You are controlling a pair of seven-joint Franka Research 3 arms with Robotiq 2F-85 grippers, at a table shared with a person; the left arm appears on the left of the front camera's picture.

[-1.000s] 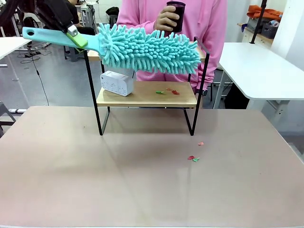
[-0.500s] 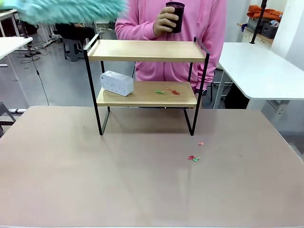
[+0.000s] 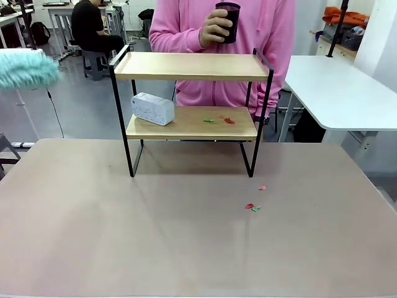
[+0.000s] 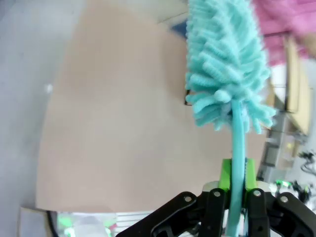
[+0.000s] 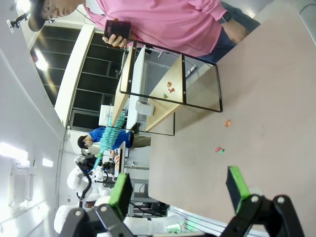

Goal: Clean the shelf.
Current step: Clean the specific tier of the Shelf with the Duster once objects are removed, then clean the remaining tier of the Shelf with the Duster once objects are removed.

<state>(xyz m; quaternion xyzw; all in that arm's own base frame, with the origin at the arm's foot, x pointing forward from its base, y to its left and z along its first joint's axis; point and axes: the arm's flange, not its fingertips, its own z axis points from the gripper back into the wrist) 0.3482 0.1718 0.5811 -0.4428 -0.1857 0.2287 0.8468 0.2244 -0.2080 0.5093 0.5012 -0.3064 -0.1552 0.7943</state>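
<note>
Shelf stands at the far middle of the surface, before a person in pink. Its lower board carries a white box, possibly a power strip, and coloured scraps. Left claw clamps the teal duster by its handle. Right claw is spread wide, empty.

Room beyond the work surface: a grey floor is stretching back, a white side table is standing at right, a person is sitting by a far desk, and ceiling lights are glowing.
</note>
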